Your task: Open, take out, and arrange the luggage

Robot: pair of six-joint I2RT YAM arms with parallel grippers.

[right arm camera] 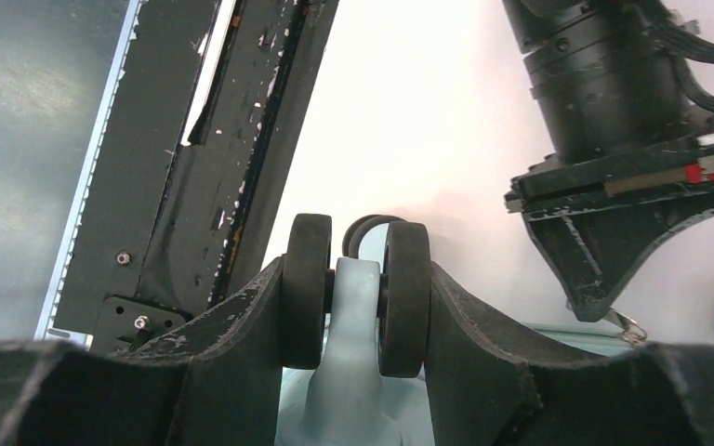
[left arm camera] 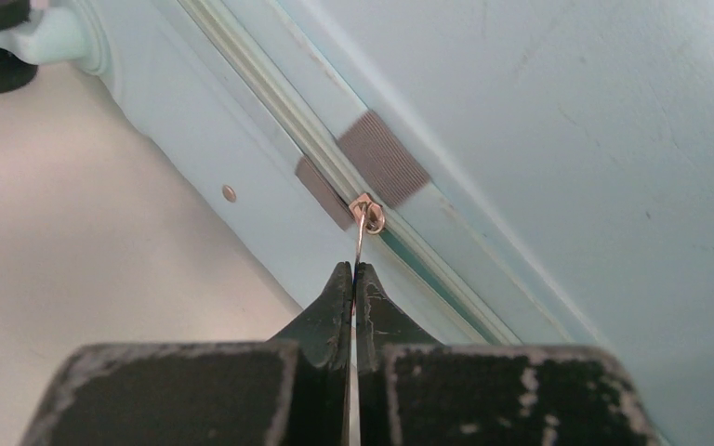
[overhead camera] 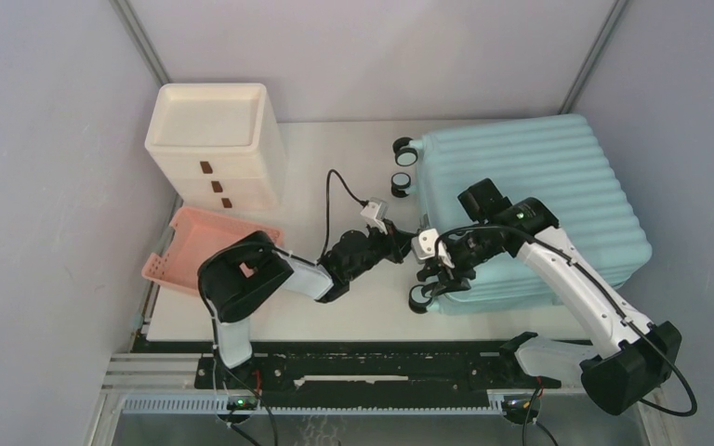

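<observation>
The luggage (overhead camera: 539, 200) is a pale aqua ribbed suitcase lying flat on the right of the table, shut. In the left wrist view my left gripper (left arm camera: 353, 269) is shut on the thin metal zipper pull (left arm camera: 361, 237), which hangs from the slider (left arm camera: 368, 216) on the luggage's side seam (left arm camera: 270, 121). From above, the left gripper (overhead camera: 409, 242) meets the suitcase's left side. My right gripper (right arm camera: 356, 279) is shut on the twin black caster wheel (right arm camera: 404, 297) at the near left corner, one finger against each wheel. Seen from above, the right gripper (overhead camera: 435, 274) sits at that corner.
A cream drawer cabinet (overhead camera: 214, 144) stands at the back left, with a shallow pink basket (overhead camera: 206, 249) in front of it. Two more caster wheels (overhead camera: 402, 167) stick out at the suitcase's far left corner. My left forearm crowds the strip of white tabletop (overhead camera: 335, 307) left of the suitcase.
</observation>
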